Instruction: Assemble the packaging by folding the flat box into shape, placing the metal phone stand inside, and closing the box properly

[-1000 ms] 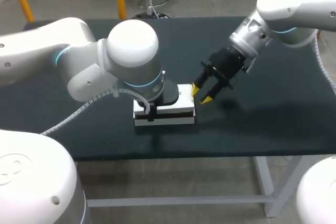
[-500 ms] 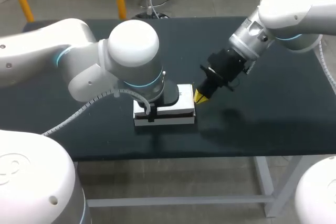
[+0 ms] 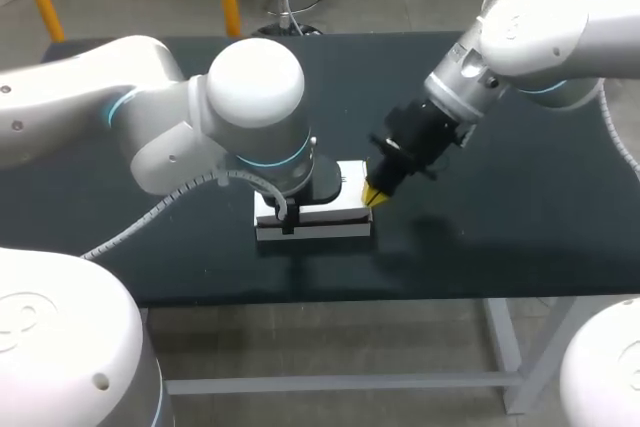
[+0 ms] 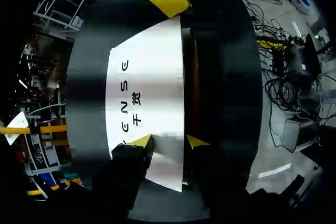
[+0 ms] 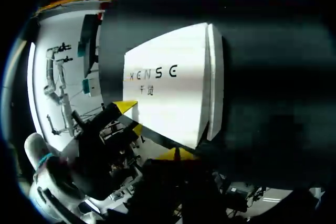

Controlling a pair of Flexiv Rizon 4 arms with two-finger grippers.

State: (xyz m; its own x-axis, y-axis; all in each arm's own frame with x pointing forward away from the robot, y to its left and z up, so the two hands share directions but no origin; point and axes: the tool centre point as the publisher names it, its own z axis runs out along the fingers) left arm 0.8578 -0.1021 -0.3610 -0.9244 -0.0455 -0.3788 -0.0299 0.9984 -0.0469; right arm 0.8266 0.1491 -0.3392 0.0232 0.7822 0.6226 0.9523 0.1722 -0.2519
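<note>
The white box lies flat on the dark table, lid up, with a brown gap along its front side. My left gripper stands over the box's left part, open. One of its fingertips rests on the lid and the other sits just past the front edge. My right gripper is shut with nothing in it, and its yellow tips are against the box's right end. In the right wrist view the box lies just ahead of the right gripper. The phone stand is not visible.
The table's front edge runs a short way in front of the box. My left arm's big white joint hangs over the table behind the box and hides part of it.
My right gripper has shut and moved left from beside the box to its right end. The left arm and the box have stayed where they were.
</note>
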